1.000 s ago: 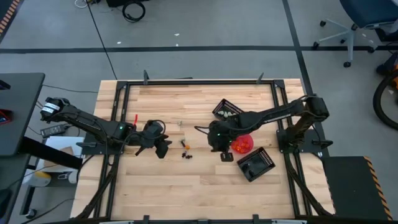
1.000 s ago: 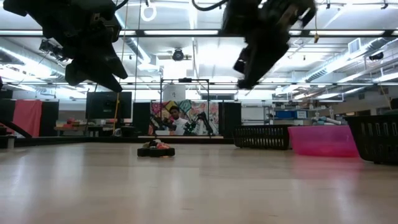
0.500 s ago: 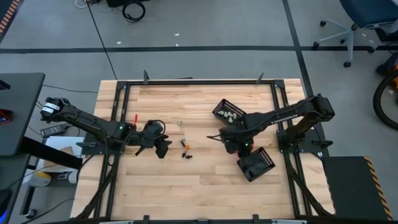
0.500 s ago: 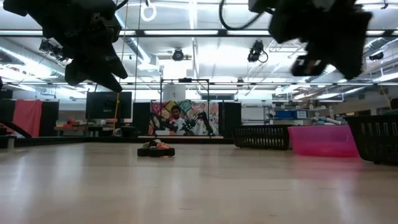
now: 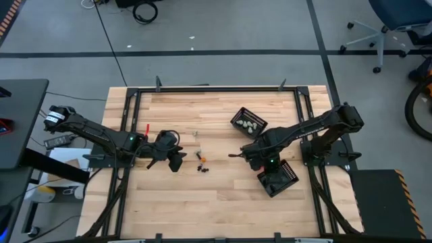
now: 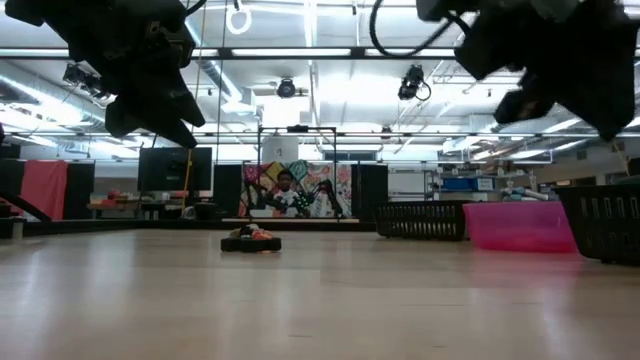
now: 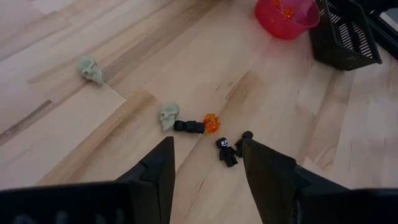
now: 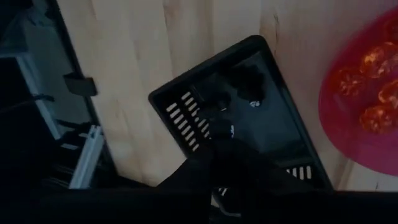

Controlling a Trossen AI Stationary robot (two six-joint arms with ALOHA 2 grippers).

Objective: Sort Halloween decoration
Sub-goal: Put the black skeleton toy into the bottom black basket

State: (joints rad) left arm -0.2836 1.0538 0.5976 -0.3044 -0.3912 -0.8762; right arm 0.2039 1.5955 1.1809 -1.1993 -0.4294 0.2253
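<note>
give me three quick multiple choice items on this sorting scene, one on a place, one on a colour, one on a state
1. Where is the right gripper?
A. over the near black basket
B. over the loose trinkets mid-table
C. off the table

2. What colour are the trinkets in the pink bowl?
A. black
B. whitish-grey
C. orange

3. How do the left gripper's fingers stand?
A. shut on a skull
B. open, holding nothing
C. shut on nothing

Key:
1 A: the right gripper hangs above the black basket by the table's near right side.
2 C: the left wrist view shows orange pieces inside the pink bowl.
3 B: the left gripper has its fingers spread, with the loose trinkets lying on the wood beyond them.
</note>
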